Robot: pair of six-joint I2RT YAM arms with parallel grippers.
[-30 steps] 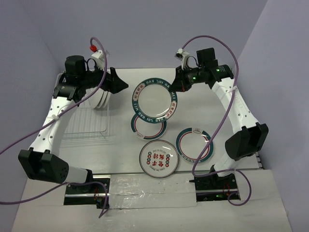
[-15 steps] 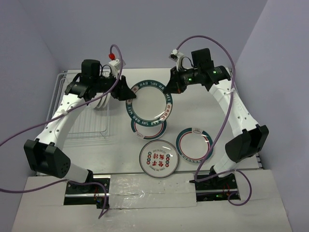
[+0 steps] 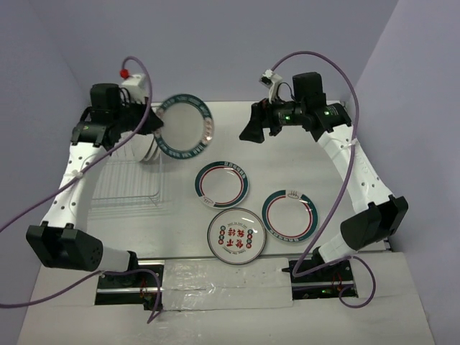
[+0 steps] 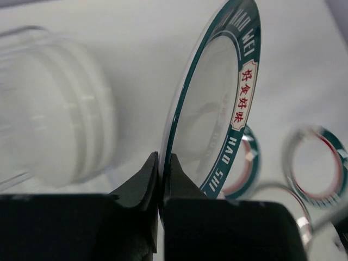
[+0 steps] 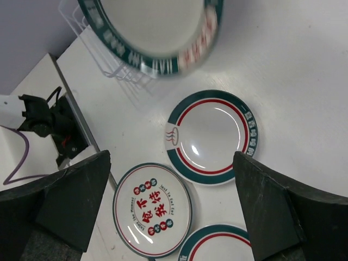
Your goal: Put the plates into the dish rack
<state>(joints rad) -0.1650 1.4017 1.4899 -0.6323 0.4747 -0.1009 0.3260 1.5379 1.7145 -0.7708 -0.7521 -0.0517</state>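
While the left pincer (image 4: 161, 163) is clamped on the rim of a green-rimmed plate (image 3: 185, 125), held aloft and tilted beside the rack's (image 3: 126, 188) far right corner, the right pincer (image 3: 253, 131) gapes wide, holding nothing. Three other plates (image 3: 222, 183) lie flat on the bench (image 3: 323, 158).

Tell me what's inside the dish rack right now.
Some white plates stand on edge at the dish rack's far end; the left arm covers part, so their count is unclear.

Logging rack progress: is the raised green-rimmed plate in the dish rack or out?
Out. The left gripper pinches the plate by its rim, tilted in the air beside the dish rack.
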